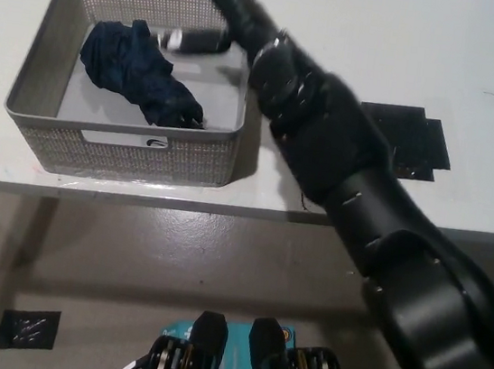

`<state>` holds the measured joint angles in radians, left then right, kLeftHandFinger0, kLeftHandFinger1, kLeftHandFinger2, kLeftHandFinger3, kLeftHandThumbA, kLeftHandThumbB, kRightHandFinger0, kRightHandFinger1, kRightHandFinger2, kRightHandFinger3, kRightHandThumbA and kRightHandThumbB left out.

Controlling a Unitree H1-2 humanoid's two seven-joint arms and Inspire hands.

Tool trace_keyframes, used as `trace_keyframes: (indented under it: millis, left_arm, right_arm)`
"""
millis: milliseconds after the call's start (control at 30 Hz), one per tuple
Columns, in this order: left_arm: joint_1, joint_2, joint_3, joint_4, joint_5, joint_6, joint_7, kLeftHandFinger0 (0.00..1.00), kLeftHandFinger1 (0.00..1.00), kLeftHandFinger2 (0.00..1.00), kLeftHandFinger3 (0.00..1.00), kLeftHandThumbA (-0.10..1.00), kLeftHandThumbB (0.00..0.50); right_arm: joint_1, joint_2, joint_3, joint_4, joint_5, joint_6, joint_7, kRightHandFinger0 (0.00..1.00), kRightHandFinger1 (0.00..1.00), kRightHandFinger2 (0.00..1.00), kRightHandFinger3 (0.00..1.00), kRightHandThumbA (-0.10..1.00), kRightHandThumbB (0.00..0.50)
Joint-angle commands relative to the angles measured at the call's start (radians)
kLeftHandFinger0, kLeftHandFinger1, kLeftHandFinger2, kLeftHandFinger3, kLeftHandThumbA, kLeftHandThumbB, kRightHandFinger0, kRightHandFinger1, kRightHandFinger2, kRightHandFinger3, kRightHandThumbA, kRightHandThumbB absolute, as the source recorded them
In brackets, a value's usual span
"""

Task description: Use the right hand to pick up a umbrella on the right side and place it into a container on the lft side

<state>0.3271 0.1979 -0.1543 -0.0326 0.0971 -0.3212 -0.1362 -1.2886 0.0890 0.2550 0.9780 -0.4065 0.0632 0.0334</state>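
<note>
One umbrella lies inside basket at tabletop's left edge | right hand spread, empty, above far rim | lift straight clear, avoid snagging rim

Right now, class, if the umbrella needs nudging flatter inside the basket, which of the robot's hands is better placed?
The right hand. It hangs over the grey basket, beside the dark blue umbrella lying inside. The left hand is at the bottom edge of the view.
</note>
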Motion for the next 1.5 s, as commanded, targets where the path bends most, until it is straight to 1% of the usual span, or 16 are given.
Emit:
trace_keyframes:
  millis: [0,100,167,300,333,433,500,600,633,800,1033,1100,1233,1300,1433,1467]
  left_arm:
    - [0.0,0.02,-0.003,-0.037,0.002,0.006,-0.022,1.0,1.0,1.0,1.0,1.0,0.044]
    - [0.004,0.021,-0.003,-0.038,-0.002,0.004,-0.024,1.0,1.0,1.0,1.0,1.0,0.01]
    - [0.006,0.021,-0.002,-0.034,0.0,0.001,-0.022,1.0,1.0,1.0,1.0,1.0,0.0]
    - [0.02,0.023,0.003,-0.034,0.006,0.001,-0.016,1.0,1.0,1.0,1.0,1.0,0.003]
    - [0.025,0.025,0.005,-0.03,0.004,-0.006,-0.015,1.0,1.0,1.0,1.0,1.0,0.004]
    - [0.03,0.028,0.01,-0.031,-0.001,0.0,-0.015,1.0,1.0,1.0,1.0,1.0,0.003]
    - [0.028,0.028,0.014,-0.032,0.0,0.011,-0.012,1.0,1.0,1.0,1.0,1.0,0.014]
    - [0.028,0.025,0.019,-0.017,0.002,-0.004,-0.004,1.0,1.0,1.0,1.0,1.0,0.017]
    - [0.033,0.025,0.02,-0.012,0.0,-0.009,-0.004,1.0,1.0,1.0,1.0,1.0,0.018]
    - [0.033,0.032,0.032,0.012,-0.027,-0.026,-0.006,1.0,1.0,1.0,1.0,1.0,0.013]
    - [0.021,0.022,0.042,0.029,-0.024,-0.02,0.008,1.0,1.0,1.0,1.0,1.0,0.024]
    - [0.018,0.022,0.045,0.034,-0.028,-0.023,0.007,1.0,1.0,1.0,1.0,1.0,0.024]
    - [0.016,0.022,0.048,0.033,-0.023,-0.015,0.011,1.0,1.0,1.0,1.0,1.0,0.013]
    - [0.01,0.021,0.049,0.035,-0.024,-0.013,0.009,1.0,1.0,1.0,1.0,1.0,0.01]
    - [0.013,0.021,0.055,0.031,-0.031,-0.005,0.008,1.0,1.0,1.0,1.0,1.0,0.016]
    - [0.014,0.021,0.057,0.026,-0.033,0.003,0.007,1.0,1.0,1.0,1.0,1.0,0.016]
  right_arm:
    - [-0.01,-0.062,-0.094,-0.317,0.118,0.028,0.064,1.0,1.0,1.0,1.0,1.0,0.487]
    - [0.032,-0.101,-0.131,-0.484,0.147,0.064,0.095,1.0,1.0,1.0,1.0,1.0,0.469]
    - [0.068,-0.126,-0.17,-0.59,0.184,0.082,0.11,1.0,1.0,1.0,1.0,1.0,0.483]
    - [0.18,-0.161,-0.223,-0.81,0.253,0.105,0.14,1.0,1.0,1.0,1.0,1.0,0.44]
    - [0.232,-0.171,-0.235,-0.902,0.269,0.127,0.15,1.0,1.0,1.0,1.0,1.0,0.406]
    - [0.348,-0.203,-0.252,-1.13,0.297,0.159,0.168,1.0,1.0,1.0,1.0,1.0,0.392]
    - [0.422,-0.212,-0.27,-1.3,0.331,0.192,0.166,1.0,1.0,1.0,1.0,1.0,0.425]
    - [0.532,-0.216,-0.291,-1.519,0.398,0.199,0.146,1.0,1.0,1.0,1.0,1.0,0.416]
    - [0.583,-0.217,-0.291,-1.598,0.417,0.197,0.134,1.0,1.0,1.0,1.0,1.0,0.433]
    - [0.807,-0.224,-0.23,-1.86,0.419,0.17,0.108,1.0,1.0,1.0,1.0,1.0,0.479]
    - [1.147,-0.205,-0.161,-1.928,0.436,-0.007,0.066,1.0,1.0,1.0,1.0,1.0,0.43]
    - [1.247,-0.201,-0.14,-1.912,0.446,-0.048,0.063,1.0,1.0,1.0,1.0,1.0,0.439]
    - [1.417,-0.2,-0.112,-1.768,0.411,-0.23,0.066,1.0,1.0,1.0,1.0,1.0,0.389]
    - [1.451,-0.197,-0.115,-1.729,0.404,-0.248,0.067,1.0,1.0,1.0,1.0,1.0,0.408]
    - [1.552,-0.199,-0.119,-1.532,0.366,-0.379,0.063,1.0,1.0,1.0,1.0,1.0,0.361]
    - [1.579,-0.198,-0.124,-1.46,0.375,-0.407,0.066,1.0,1.0,1.0,1.0,1.0,0.38]
